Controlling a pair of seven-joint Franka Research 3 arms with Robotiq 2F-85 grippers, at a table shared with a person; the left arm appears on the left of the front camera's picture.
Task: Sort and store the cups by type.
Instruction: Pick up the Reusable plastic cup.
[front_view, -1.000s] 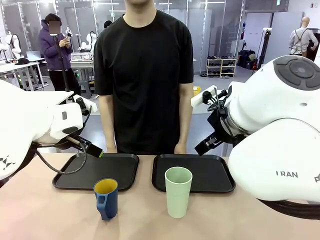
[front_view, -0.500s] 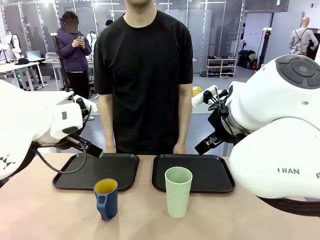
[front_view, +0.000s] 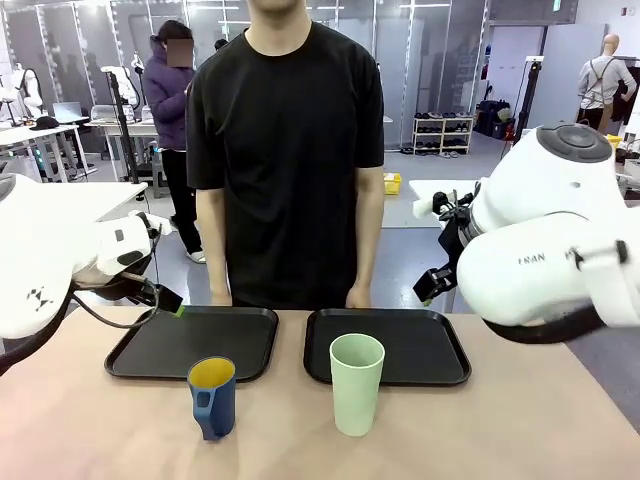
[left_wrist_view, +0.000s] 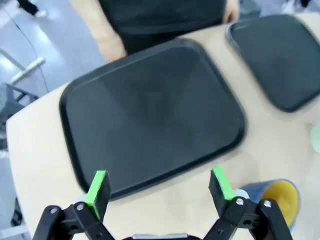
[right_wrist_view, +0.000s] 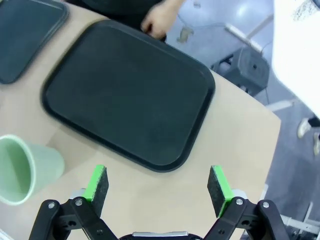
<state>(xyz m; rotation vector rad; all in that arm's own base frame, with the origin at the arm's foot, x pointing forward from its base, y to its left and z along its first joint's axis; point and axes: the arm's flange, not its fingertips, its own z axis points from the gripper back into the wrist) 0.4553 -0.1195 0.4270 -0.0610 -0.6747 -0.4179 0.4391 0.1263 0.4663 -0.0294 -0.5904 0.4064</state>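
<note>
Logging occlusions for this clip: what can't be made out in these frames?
Blue mug, left wrist view: part of it is hidden by the left tool's linkage.
Green tumbler, right wrist view: cut by the left edge.
Right tool, front view: opening unclear, fingers seen edge-on.

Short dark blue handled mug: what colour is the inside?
Yellow. The dark blue handled mug shows its yellow interior best in the front view.

Two cups stand on the bench (front_view: 520, 430): one pale green tumbler (front_view: 357, 383) and one dark blue mug (front_view: 212, 397). Behind them lie two black trays, the left tray (front_view: 190, 340) and the right tray (front_view: 420, 345). One person (front_view: 285, 150) stands at the far side, between two white arms, the left arm (front_view: 40, 270) and the right arm (front_view: 540, 250)
</note>
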